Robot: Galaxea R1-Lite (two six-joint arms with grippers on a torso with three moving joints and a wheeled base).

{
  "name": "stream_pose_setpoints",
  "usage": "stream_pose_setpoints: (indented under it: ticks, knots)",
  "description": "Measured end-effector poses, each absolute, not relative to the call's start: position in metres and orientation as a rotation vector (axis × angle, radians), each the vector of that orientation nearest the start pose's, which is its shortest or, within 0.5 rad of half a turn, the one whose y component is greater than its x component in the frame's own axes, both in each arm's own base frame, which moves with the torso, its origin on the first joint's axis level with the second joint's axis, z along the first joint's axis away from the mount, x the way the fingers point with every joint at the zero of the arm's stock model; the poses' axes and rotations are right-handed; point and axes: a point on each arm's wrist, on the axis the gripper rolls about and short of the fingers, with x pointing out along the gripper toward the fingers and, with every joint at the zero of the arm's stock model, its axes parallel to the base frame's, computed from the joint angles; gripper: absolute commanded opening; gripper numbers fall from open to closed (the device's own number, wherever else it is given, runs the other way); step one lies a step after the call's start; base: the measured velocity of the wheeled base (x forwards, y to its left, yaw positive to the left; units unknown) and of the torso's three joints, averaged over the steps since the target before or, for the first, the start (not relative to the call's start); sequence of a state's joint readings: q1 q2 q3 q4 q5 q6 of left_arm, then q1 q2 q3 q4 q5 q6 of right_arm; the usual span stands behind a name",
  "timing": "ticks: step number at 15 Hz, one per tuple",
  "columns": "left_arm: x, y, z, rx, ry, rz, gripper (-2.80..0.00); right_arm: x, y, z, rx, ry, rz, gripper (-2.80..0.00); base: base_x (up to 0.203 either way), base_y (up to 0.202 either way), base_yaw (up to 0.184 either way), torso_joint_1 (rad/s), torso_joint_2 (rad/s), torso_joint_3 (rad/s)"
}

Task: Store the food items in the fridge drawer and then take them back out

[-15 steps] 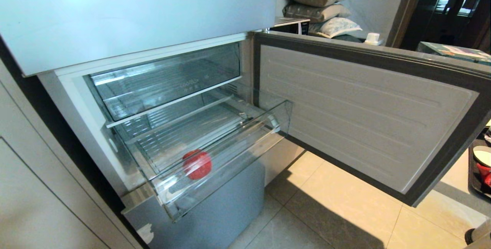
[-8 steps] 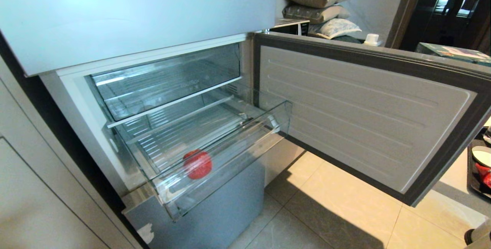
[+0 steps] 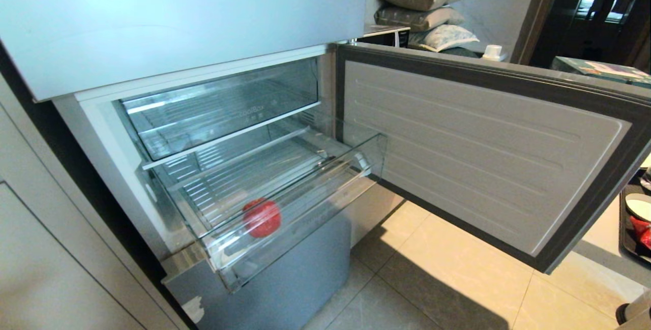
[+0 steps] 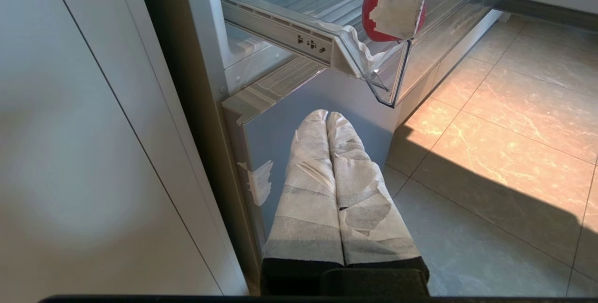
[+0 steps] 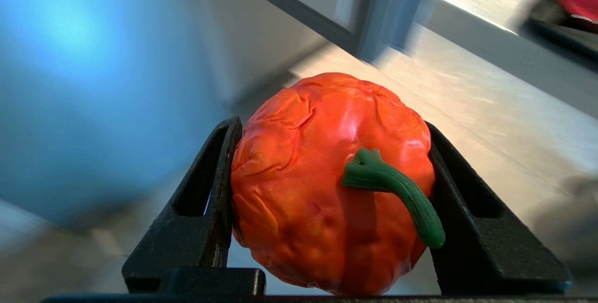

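Note:
A glossy red round food item (image 3: 261,217) lies at the front left of the pulled-out clear fridge drawer (image 3: 300,187), behind its see-through lip. The left wrist view shows the same item (image 4: 371,18) partly behind a taped patch on the drawer (image 4: 397,74). My left gripper (image 4: 327,115), wrapped in white tape, is shut and empty, low in front of the fridge under the drawer's corner. My right gripper (image 5: 331,125) is shut on a second food item, an orange-red pepper (image 5: 303,186) with a green stem, above the floor. Neither arm shows in the head view.
The fridge door (image 3: 483,157) stands open to the right of the drawer. A clear bin with faint lettering (image 3: 218,106) sits above it, a blue-grey lower front (image 3: 285,279) below. A cabinet (image 3: 51,243) is at the left and a dark tray (image 3: 638,218) at the far right.

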State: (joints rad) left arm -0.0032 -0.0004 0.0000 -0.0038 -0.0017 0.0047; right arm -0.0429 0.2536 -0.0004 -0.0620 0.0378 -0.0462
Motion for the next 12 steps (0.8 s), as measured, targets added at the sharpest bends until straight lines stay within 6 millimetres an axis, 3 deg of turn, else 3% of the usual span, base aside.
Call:
stream_pose_setpoints:
  ticks: [3, 12]
  knots:
    - [-0.023, 0.000, 0.076, 0.005, -0.005, -0.004, -2.80, -0.013, 0.000, 0.079, -0.114, 0.129, -0.007, -2.80, 0.000, 0.000, 0.000, 0.000, 0.00, 0.000]
    - [-0.023, 0.000, 0.076, 0.005, -0.004, -0.006, -2.80, -0.023, 0.000, 0.075, -0.059, 0.009, -0.020, -2.80, 0.000, 0.000, 0.007, 0.001, 0.00, 0.000]
